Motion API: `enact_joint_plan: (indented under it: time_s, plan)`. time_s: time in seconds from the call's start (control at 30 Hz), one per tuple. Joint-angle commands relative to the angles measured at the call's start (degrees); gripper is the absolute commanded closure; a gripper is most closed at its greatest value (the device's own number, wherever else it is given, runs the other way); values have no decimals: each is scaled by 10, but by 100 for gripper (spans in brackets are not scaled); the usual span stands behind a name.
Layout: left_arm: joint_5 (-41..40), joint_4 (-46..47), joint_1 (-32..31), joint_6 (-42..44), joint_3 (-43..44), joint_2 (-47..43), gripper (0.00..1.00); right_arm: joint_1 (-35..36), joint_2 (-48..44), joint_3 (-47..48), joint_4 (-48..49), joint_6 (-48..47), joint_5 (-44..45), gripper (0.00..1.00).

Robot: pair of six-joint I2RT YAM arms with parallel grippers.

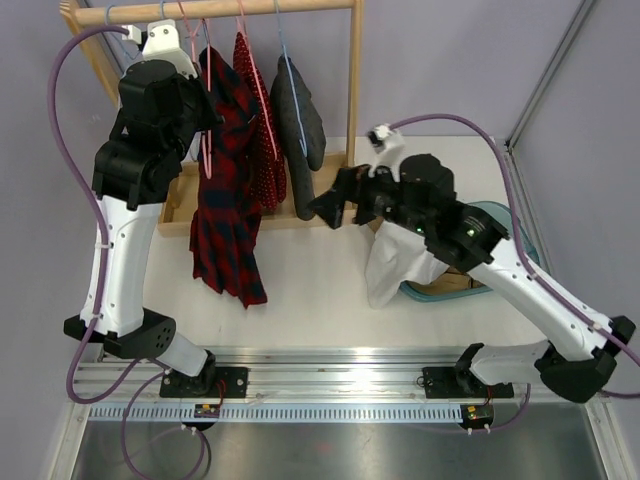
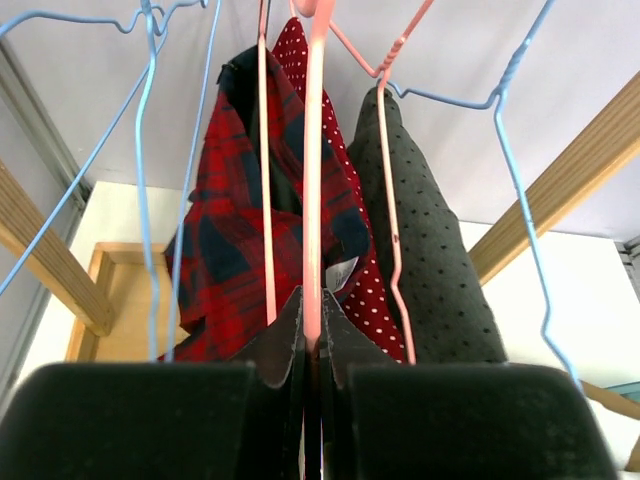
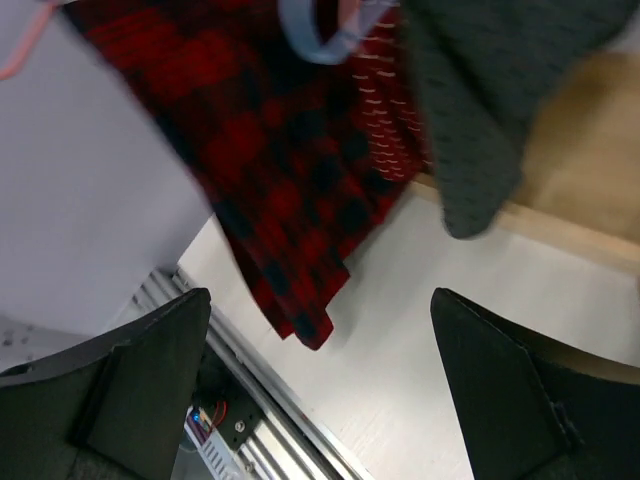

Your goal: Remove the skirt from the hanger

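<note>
From above, the left fingers [image 1: 207, 118] reach up at eleven o'clock among the clothes hanging from a wooden rail [image 1: 230, 12]. The skirt [image 1: 268, 150], red plaid, hangs with a red white-dotted garment and then a dark grey garment [image 1: 297, 120] at its three o'clock. The right fingers [image 1: 320, 207] sit near the centre, just below the grey garment's hem. At four o'clock a white cloth [image 1: 395, 265] spills from a teal basket [image 1: 510, 225] onto the counter [image 1: 310, 290]. On the left wrist view, the left fingers [image 2: 312, 355] are pressed together on the stem of a pink hanger [image 2: 313, 150], which rises toward twelve o'clock. The skirt [image 2: 375, 300] is just behind it, with the dotted garment beside it, the grey garment [image 2: 430, 230] at three o'clock and a blue hanger [image 2: 150, 150] further left. On the right wrist view, the right fingers [image 3: 320, 300] are spread wide and hold nothing. The skirt [image 3: 385, 90] shows as blurred red plaid cloth at eleven o'clock, with the dotted garment between it and the grey garment [image 3: 490, 100], above the counter [image 3: 400, 340].
</note>
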Motion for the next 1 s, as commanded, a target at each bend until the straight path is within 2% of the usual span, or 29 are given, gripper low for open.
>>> enact_joint_plan:
  time_s: [0.0,0.07,0.2,0.5,0.67,0.7,0.73,0.8,0.83,0.97]
  plan:
    - [12,135,-2,-9,-4,-32,100,114,75,135,-5,-100,-25,1]
    - [13,141,-4,-12,-18,-37,100,137,126,181,-15,-95,-9,1]
    - [22,140,-8,-23,-25,-40,100,162,188,198,27,-73,-12,1]
    - [57,137,-13,-66,-36,-59,100,167,317,188,200,-76,-8,0]
    - [75,141,-13,-87,-79,-84,100,167,367,190,281,-108,10,1]
    - [80,145,-13,-89,-88,-90,100,167,372,192,289,-116,5,7]
    - [81,152,-13,-92,-110,-101,100,167,377,192,296,-120,-4,47]
    - [82,159,-13,-90,-130,-112,100,167,381,188,297,-123,-4,94]
    - [82,164,-13,-86,-137,-117,100,167,378,184,297,-121,-9,100]
    - [66,180,-13,-67,-191,-143,100,184,321,127,297,-133,-1,100]
